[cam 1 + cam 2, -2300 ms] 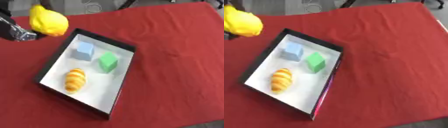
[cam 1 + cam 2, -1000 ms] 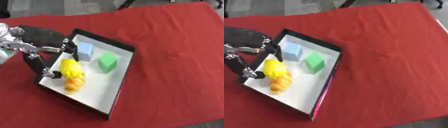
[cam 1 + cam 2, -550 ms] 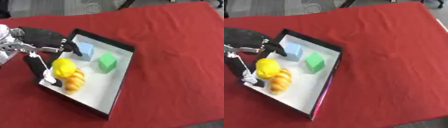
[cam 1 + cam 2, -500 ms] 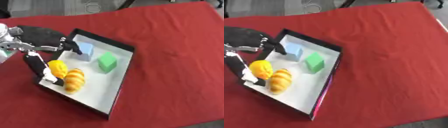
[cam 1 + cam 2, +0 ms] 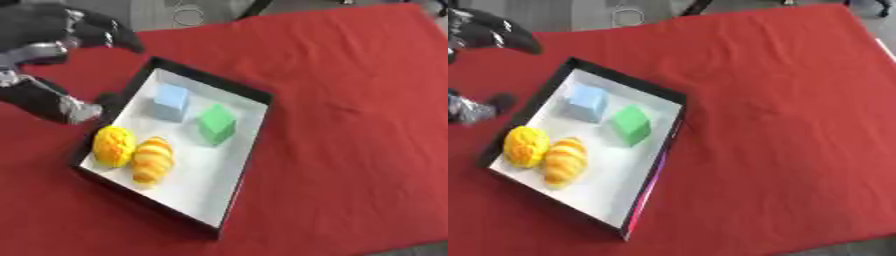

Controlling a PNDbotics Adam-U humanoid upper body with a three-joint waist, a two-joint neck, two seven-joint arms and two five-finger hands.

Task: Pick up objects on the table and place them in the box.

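A black-rimmed box (image 5: 254,107) with a white floor lies on the red cloth. Inside it sit a pale blue cube (image 5: 171,101), a green cube (image 5: 216,124), a croissant-shaped bread (image 5: 152,159) and a yellow round fruit (image 5: 113,145) at the box's left end, beside the bread. My left hand (image 5: 54,37) hovers open above the cloth at the upper left, just outside the box's left rim, holding nothing; its thumb (image 5: 48,101) reaches down toward the rim. My right hand shows in neither view.
The red tablecloth (image 5: 780,115) stretches wide to the right of the box. A grey floor with a white ring-shaped thing (image 5: 627,15) shows beyond the table's far edge.
The yellow fruit has left my left hand and now lies in the box beside the bread. My left hand has opened and pulled up and back to the left, outside the rim.
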